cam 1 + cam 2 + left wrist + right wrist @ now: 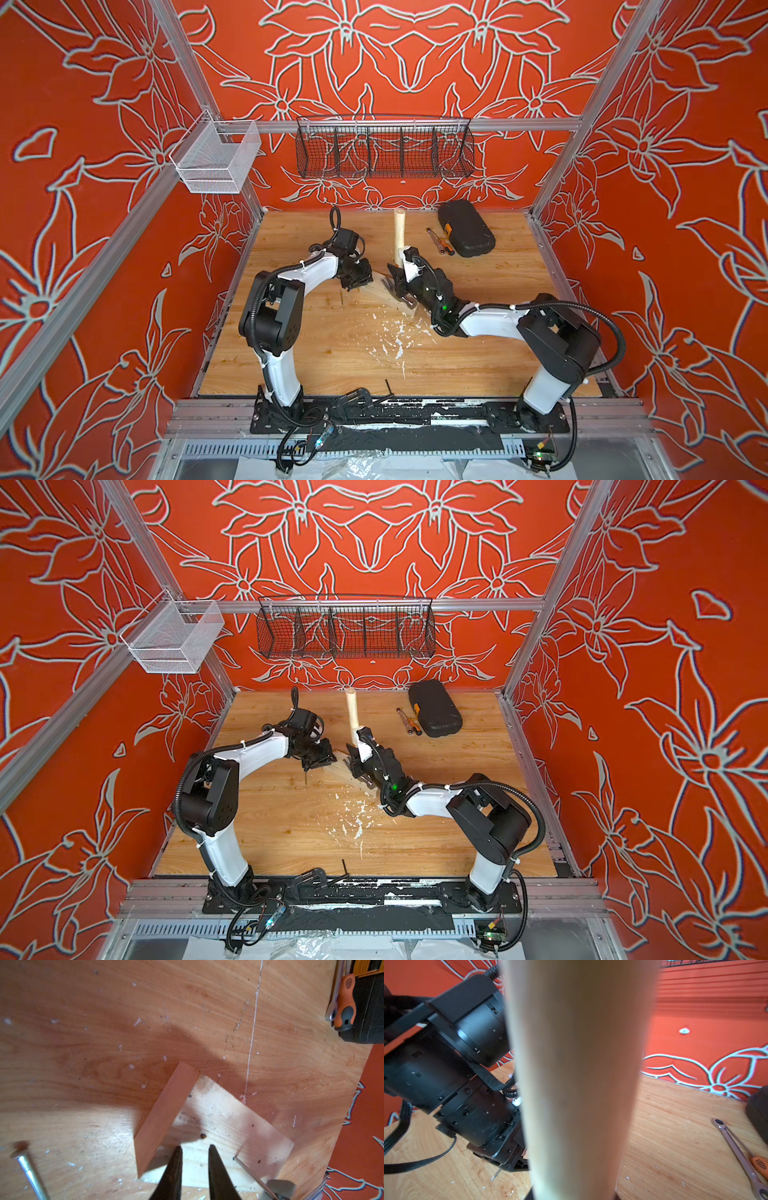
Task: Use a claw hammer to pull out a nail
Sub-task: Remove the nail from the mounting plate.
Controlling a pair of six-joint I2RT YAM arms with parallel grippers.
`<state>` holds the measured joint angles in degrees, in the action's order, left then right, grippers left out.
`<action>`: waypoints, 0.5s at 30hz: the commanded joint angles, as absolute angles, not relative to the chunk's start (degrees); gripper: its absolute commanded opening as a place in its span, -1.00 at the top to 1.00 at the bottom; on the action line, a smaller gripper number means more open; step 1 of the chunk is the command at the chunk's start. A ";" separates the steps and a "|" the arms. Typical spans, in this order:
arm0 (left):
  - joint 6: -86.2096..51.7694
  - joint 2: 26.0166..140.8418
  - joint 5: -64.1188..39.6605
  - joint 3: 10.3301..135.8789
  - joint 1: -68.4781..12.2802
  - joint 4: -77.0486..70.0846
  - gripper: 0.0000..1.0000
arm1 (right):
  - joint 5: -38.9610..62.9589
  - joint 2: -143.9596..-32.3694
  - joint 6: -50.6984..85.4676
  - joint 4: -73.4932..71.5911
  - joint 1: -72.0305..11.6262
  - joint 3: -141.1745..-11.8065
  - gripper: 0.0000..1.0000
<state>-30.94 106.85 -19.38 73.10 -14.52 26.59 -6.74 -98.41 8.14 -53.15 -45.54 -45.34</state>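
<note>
Worktop (332, 353) from the left: a loose nail (31, 1172) lies flat near the left pincer (195, 1148). Its two fingers stand a little apart over the pale wooden block (218, 1118), with nothing between them. Next I see the claw hammer (400, 232), handle almost upright, head down at the block. The right pincer (398, 272) is closed around the handle. Further right lie a wrench (434, 240), an orange screwdriver (446, 247) and a black case (467, 228).
</note>
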 commanded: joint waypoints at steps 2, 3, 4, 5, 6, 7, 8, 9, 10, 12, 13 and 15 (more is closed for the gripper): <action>-30.73 110.41 -14.63 69.96 -13.90 31.99 0.53 | -7.75 -98.84 10.59 -73.05 -45.30 -43.53 1.00; -30.84 110.54 -14.53 69.92 -13.89 31.99 0.53 | -7.50 -99.11 10.55 -74.52 -45.43 -42.78 1.00; -30.91 110.58 -14.50 69.91 -13.93 32.12 0.53 | -7.22 -99.47 10.43 -76.09 -45.36 -41.86 1.00; -30.98 110.65 -14.64 69.75 -13.81 31.93 0.53 | -7.28 -99.81 10.30 -77.51 -45.48 -40.83 1.00; -31.13 110.66 -14.84 69.62 -13.73 31.74 0.53 | -7.38 -100.21 10.35 -78.76 -45.47 -40.03 1.00; -31.23 110.74 -14.99 69.52 -13.71 31.60 0.53 | -7.40 -100.68 10.42 -80.43 -45.52 -39.02 1.00; -31.34 110.91 -15.12 69.43 -13.63 31.40 0.53 | -7.50 -100.73 10.48 -80.68 -45.53 -38.26 1.00; -31.41 111.12 -15.28 69.34 -13.62 31.33 0.53 | -7.39 -100.79 10.36 -80.81 -45.58 -37.66 1.00; -31.55 111.31 -15.41 69.35 -13.62 31.25 0.53 | -7.23 -100.73 10.38 -80.86 -45.58 -36.82 1.00; -31.75 111.57 -15.56 69.21 -13.56 30.92 0.53 | -7.36 -100.46 10.61 -80.86 -45.57 -35.56 1.00; -32.01 111.63 -15.70 69.06 -13.49 30.66 0.53 | -7.55 -100.33 10.68 -80.86 -45.62 -35.06 1.00; -32.65 111.54 -16.19 68.36 -13.21 29.73 0.53 | -7.73 -100.22 10.38 -80.86 -45.87 -34.48 1.00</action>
